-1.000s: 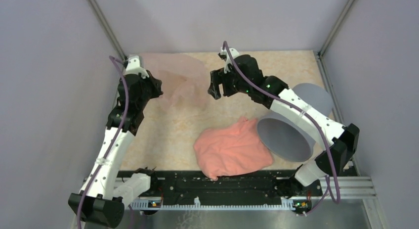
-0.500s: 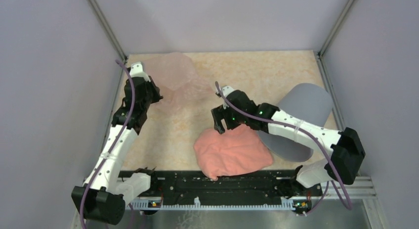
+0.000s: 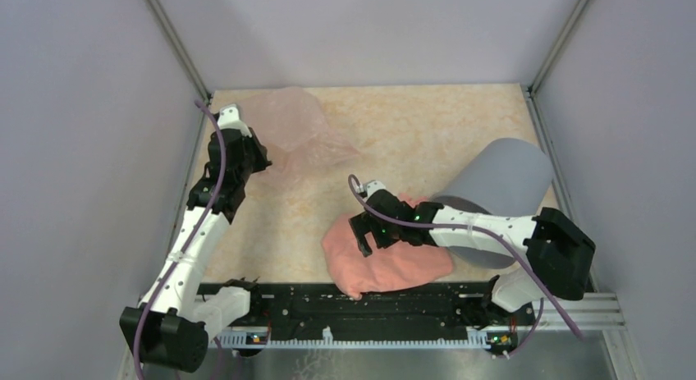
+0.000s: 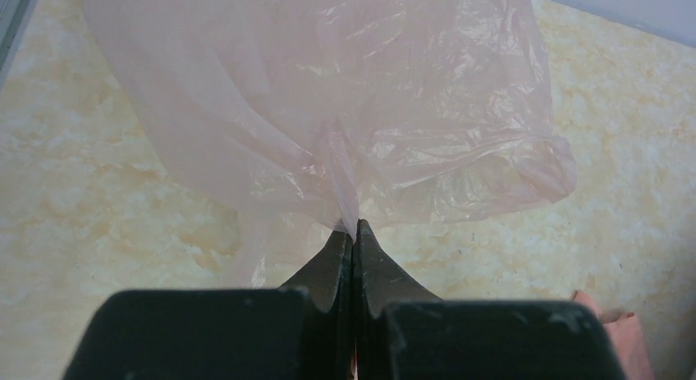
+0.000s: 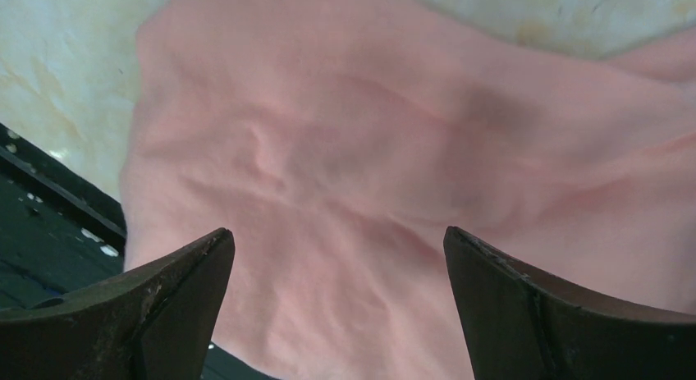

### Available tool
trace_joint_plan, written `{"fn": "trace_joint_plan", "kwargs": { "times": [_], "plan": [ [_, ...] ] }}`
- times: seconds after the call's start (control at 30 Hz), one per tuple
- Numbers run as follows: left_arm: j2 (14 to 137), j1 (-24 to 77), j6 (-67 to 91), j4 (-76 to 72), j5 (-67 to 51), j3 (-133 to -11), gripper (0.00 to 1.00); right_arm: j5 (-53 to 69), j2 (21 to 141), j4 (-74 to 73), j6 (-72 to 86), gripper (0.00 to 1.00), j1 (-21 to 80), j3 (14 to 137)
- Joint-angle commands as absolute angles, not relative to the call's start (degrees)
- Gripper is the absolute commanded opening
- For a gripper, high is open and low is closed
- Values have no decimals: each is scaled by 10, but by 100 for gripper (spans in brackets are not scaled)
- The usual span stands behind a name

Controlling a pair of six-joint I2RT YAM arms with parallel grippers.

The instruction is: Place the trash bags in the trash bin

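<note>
Left arm reaches up the left side of the surface [image 3: 427, 121], forearm angled toward the far-left corner, wrist turned inward. Left gripper [image 4: 354, 232] jaws clenched on a bunched fold of the bag [image 4: 345, 93]. The bag fans out from the pinch point. Bag is thin, see-through pale pink film, crinkly, glossy in the creases, with a loose rolled edge on the right. In the top view it sits at the far-left corner of the surface, just beyond the left gripper, well apart from the bin [image 3: 502, 176].

Right arm is folded low, elbow by the near-right edge, forearm running left across the front of the bin. Right gripper [image 5: 336, 236] points down over the sheet [image 5: 369, 150], jaws spread wide, nothing between them. Cannot tell if the tips touch the sheet.

Sheet is opaque salmon pink, soft, matte, with shallow rumples, lying near the front rail.

Bin is smooth plain grey plastic, round, slightly tapered, lying on its side at the right, mouth facing near-left and partly hidden by the right arm.

Surface is beige, marbled, flat.
</note>
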State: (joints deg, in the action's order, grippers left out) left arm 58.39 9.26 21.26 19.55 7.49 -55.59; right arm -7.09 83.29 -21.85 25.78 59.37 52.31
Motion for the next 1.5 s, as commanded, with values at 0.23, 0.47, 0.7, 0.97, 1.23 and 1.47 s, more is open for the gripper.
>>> {"fn": "trace_joint_plan", "kwargs": {
  "times": [0.23, 0.47, 0.7, 0.97, 1.23, 1.47],
  "plan": [
    [584, 89, 214, 158, 59, -551, 0, -107, 905, -186, 345, 99, 639, 489],
    [576, 86, 210, 158, 56, -550, 0, -147, 1048, -196, 331, 99, 616, 575],
    [567, 84, 207, 155, 49, -546, 0, -131, 1130, -191, 301, 99, 505, 688],
    [558, 83, 212, 147, 28, -532, 0, -105, 1288, -250, 251, 99, 365, 965],
    [564, 83, 221, 135, 3, -519, 0, -103, 1471, -401, 207, 99, 311, 1400],
    [574, 82, 230, 127, -27, -511, 0, -107, 1334, -353, 190, 99, 322, 1310]
  ]
}}
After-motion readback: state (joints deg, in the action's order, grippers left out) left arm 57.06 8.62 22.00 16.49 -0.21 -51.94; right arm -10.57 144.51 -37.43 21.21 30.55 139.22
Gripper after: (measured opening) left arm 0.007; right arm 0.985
